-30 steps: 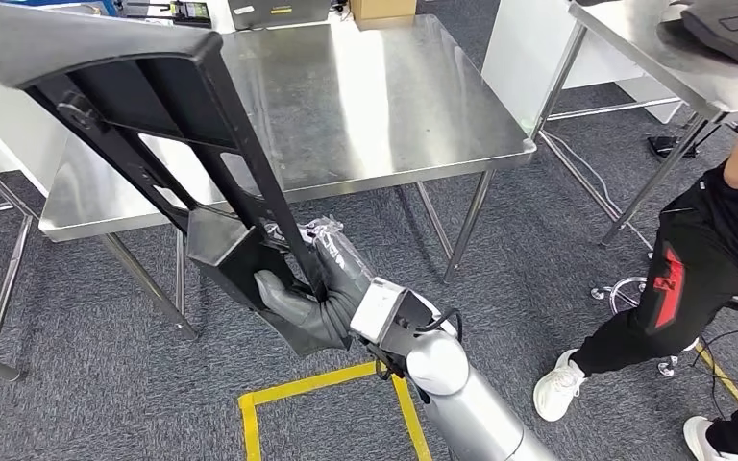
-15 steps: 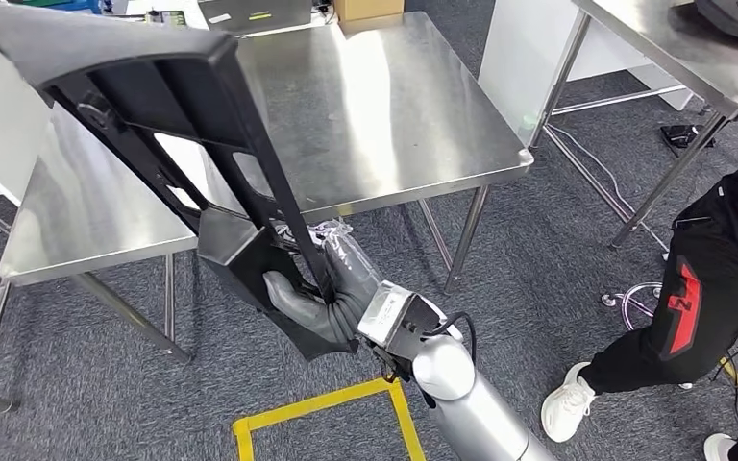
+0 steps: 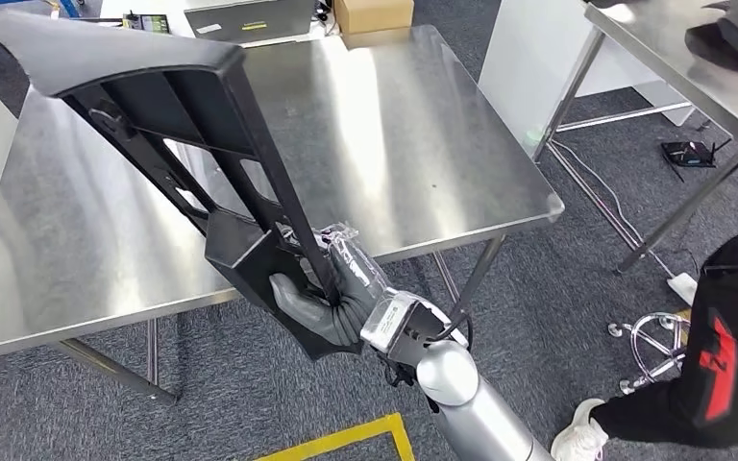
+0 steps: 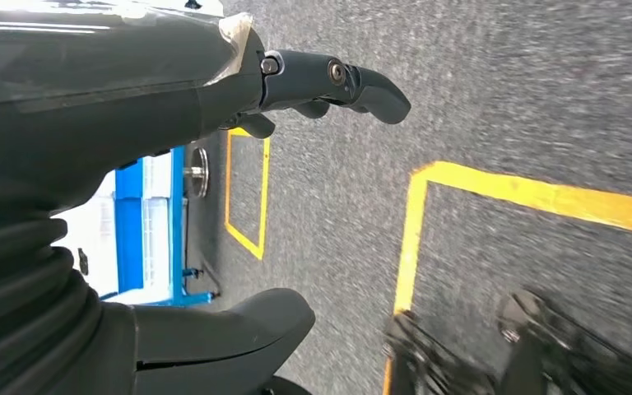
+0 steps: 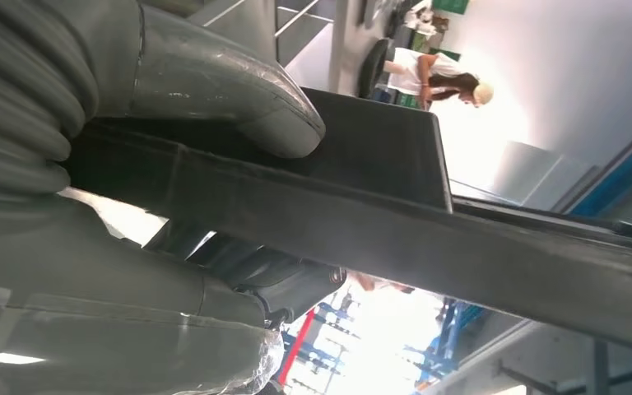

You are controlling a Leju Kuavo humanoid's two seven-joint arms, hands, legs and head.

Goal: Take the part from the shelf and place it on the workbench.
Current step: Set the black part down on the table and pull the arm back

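Note:
The part (image 3: 183, 144) is a long black plastic frame with ribs and cut-outs. It is held tilted up, its upper end at the far left above the steel workbench (image 3: 423, 144). My right hand (image 3: 322, 298) grips its lower end at the workbench's near edge. In the right wrist view the thumb (image 5: 214, 90) presses on the part's (image 5: 378, 222) flat face, and the fingers wrap beneath it. My left hand (image 4: 132, 74) hangs over the carpet, its fingers (image 4: 337, 82) apart and holding nothing.
A person in black (image 3: 721, 355) sits at the right on a wheeled stool (image 3: 649, 341). A second steel table (image 3: 673, 58) is at the far right. A cardboard box (image 3: 373, 13) sits beyond the workbench. Yellow floor tape (image 3: 346, 442) lies below my arm.
The whole view has shifted: the camera has come closer to the workbench, which now lies under more of the part. My right hand keeps the same grip on the part.

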